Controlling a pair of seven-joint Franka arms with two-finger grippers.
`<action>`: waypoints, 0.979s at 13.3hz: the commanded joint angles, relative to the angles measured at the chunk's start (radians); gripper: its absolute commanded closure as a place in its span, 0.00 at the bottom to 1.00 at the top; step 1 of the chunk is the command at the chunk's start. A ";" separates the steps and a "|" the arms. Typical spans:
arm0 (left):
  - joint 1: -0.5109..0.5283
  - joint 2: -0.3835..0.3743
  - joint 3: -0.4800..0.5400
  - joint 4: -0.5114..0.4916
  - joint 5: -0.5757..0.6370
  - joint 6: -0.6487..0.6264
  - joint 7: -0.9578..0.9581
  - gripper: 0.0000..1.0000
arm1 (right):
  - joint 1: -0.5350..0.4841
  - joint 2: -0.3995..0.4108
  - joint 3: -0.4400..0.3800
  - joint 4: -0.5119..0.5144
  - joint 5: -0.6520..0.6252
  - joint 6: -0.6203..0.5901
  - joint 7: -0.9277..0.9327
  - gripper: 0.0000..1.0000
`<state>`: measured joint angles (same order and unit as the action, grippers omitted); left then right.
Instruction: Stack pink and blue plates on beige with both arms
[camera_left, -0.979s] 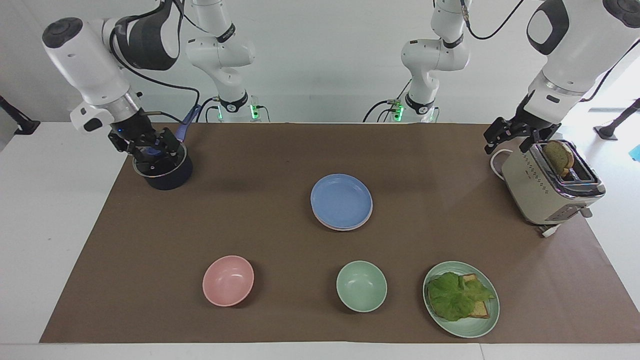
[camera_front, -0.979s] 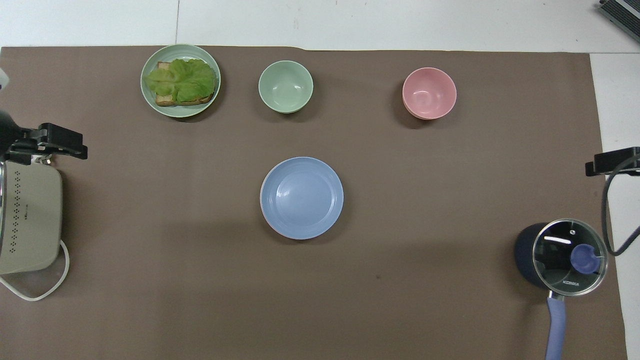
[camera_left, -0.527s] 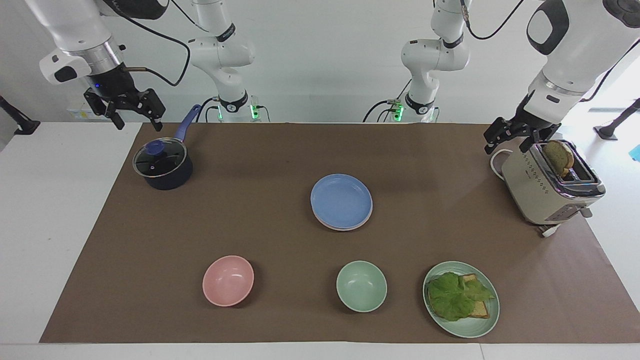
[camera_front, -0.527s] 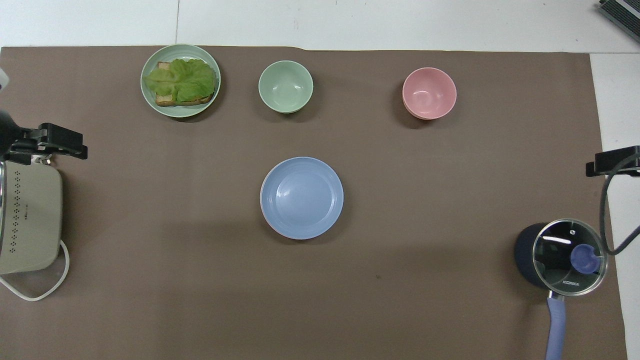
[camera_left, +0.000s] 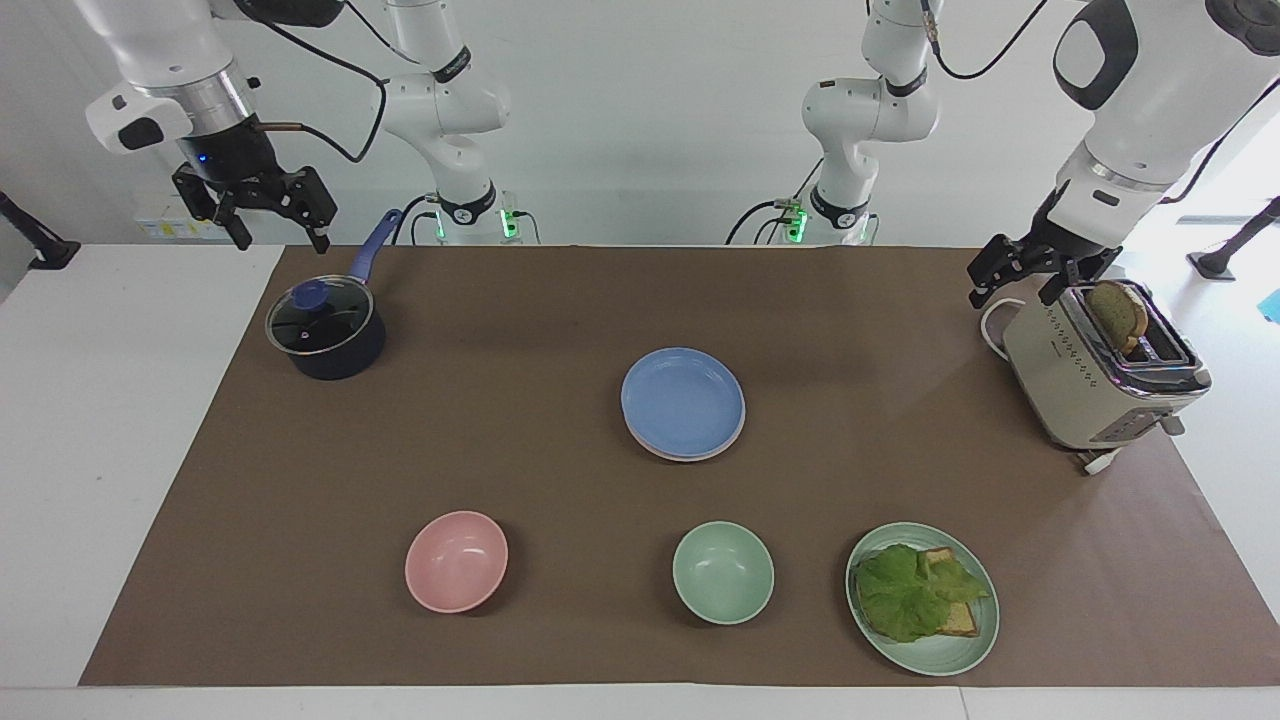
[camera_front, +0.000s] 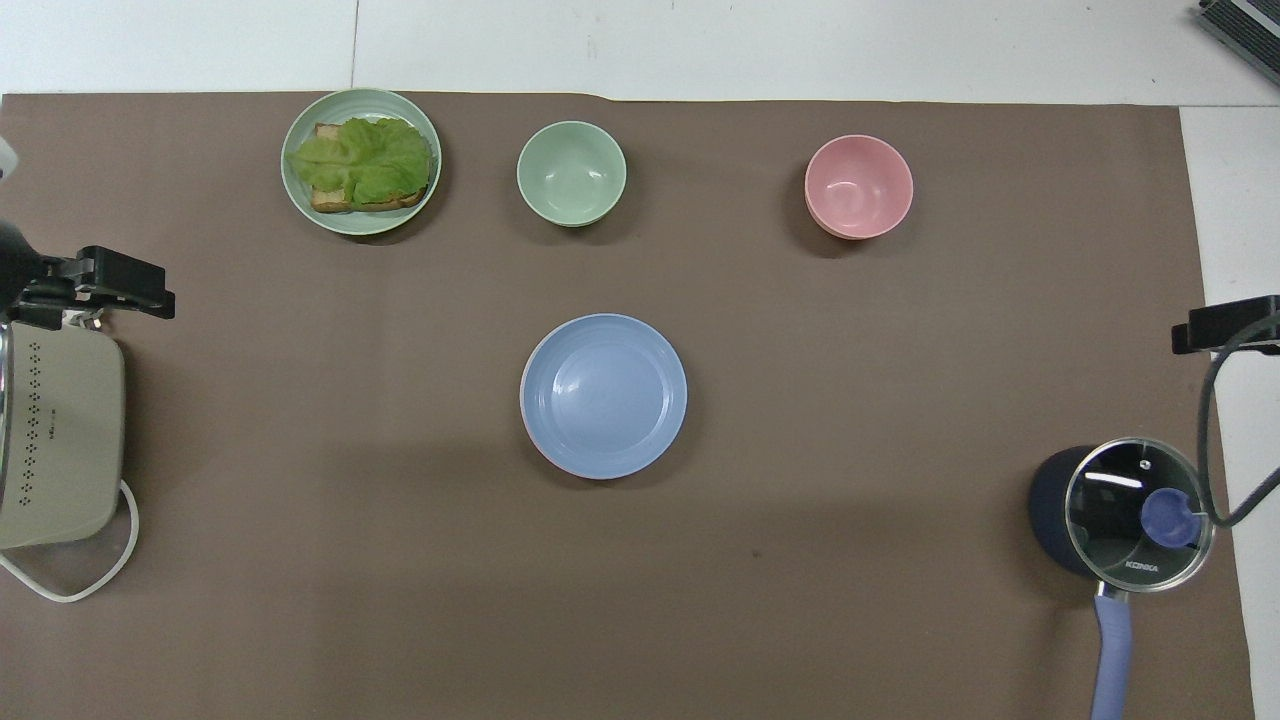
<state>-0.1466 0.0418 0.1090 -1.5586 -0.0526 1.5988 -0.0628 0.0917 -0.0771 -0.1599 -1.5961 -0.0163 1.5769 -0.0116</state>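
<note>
The blue plate (camera_left: 683, 400) (camera_front: 603, 395) lies on top of a stack in the middle of the brown mat. Only a thin pale rim of the pink plate (camera_left: 684, 458) shows under it. The beige plate is hidden. Open and holding nothing, my right gripper (camera_left: 262, 215) (camera_front: 1225, 325) hangs high over the table edge beside the saucepan. Over the mat's edge by the toaster hangs my left gripper (camera_left: 1030, 272) (camera_front: 110, 285), open and empty too. Both grippers are well away from the stack.
A dark saucepan (camera_left: 325, 340) with a glass lid stands at the right arm's end. A beige toaster (camera_left: 1100, 375) with bread stands at the left arm's end. Farthest from the robots are a pink bowl (camera_left: 456, 560), a green bowl (camera_left: 723, 572) and a green plate (camera_left: 922, 598) with lettuce and bread.
In the facing view my right gripper has risen from just over the saucepan lid to high above the table edge. The left arm and the plates have not moved.
</note>
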 joint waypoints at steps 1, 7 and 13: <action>0.005 -0.013 -0.006 -0.009 0.020 -0.008 0.008 0.00 | 0.011 -0.015 0.023 -0.019 -0.022 0.008 -0.014 0.00; 0.005 -0.013 -0.006 -0.009 0.019 -0.008 0.008 0.00 | 0.008 -0.024 0.014 -0.041 -0.021 0.005 -0.027 0.00; 0.005 -0.013 -0.006 -0.009 0.020 -0.008 0.009 0.00 | -0.003 0.005 0.010 -0.001 -0.008 -0.041 -0.025 0.00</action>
<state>-0.1466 0.0418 0.1090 -1.5586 -0.0526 1.5988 -0.0628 0.0995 -0.0754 -0.1519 -1.6027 -0.0199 1.5487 -0.0149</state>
